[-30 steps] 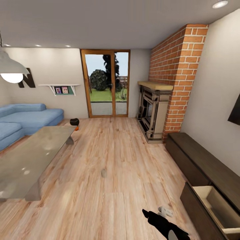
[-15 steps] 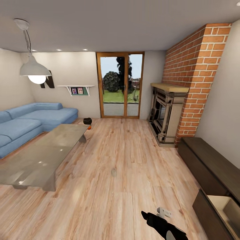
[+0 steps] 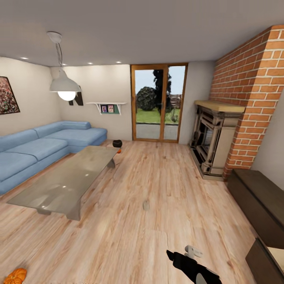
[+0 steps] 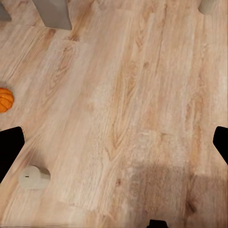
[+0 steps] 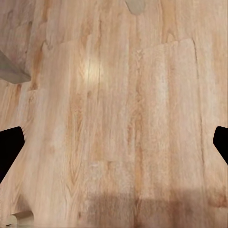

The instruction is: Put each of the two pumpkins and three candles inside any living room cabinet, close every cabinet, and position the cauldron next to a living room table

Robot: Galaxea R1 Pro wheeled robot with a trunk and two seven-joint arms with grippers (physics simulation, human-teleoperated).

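Pale wood-plank floor (image 3: pixel 130 236) runs past a glossy glass coffee table (image 3: pixel 67 179). A ribbed orange pumpkin (image 3: pixel 15 276) lies near a stubby cream candle (image 4: pixel 34 177). Both claws (image 4: pixel 114 142) (image 5: pixel 114 142) gape, empty.

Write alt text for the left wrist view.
Light wood plank floor seen from above, with a small ribbed orange pumpkin and a short pale cylindrical candle lying on it. The open left claw shows as black fingertips at the picture's edges.
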